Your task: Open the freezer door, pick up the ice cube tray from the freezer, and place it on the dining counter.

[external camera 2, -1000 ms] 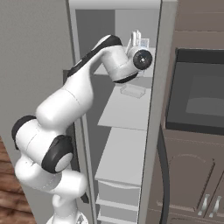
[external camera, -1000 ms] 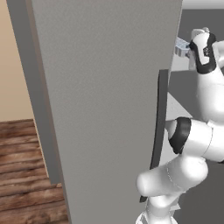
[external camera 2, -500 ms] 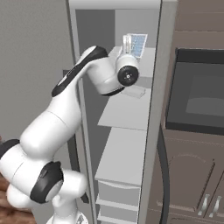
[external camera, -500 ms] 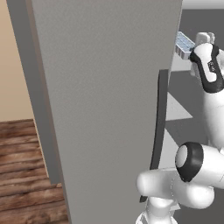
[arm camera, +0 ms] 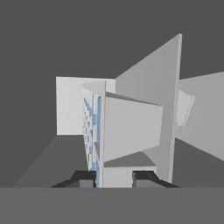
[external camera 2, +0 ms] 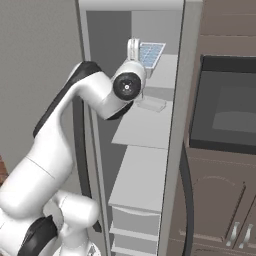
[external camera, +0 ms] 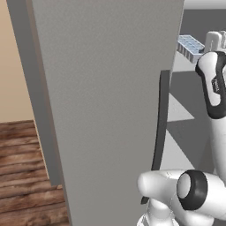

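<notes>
My arm rises from the base, bends at the elbow beside the freezer door [external camera: 106, 110], which stands swung wide open, and reaches up into the freezer [external camera 2: 150, 135], with the wrist turned so that my hand points forward near the top of the cabinet. My gripper [arm camera: 113, 178] is closed on the ice cube tray [external camera 2: 150, 54]: in the hand view one dark fingertip sits on each side of the tray's end, and the pale blue gridded cells run away from my fingers [arm camera: 85, 177] edge-on. The tray [external camera: 190, 46] is held clear of the shelves, about level, high in the freezer above the light grey shelf [external camera 2: 145, 127] and just beside my wrist. A small clear container [external camera 2: 151, 104] lies on that shelf below my hand, apart from the tray. The door's long dark curved handle [external camera: 160, 128] stands just to the left of my forearm in the left base view. Compared with a second ago, my hand has stayed at about the same height: then the tray was already high, well above the shelf and the clear container, and my elbow was bent low beside the door; now the tray is still well above the shelf, the forearm stands nearly upright, and the elbow has dropped toward the base. My grip has stayed closed on the tray throughout.
</notes>
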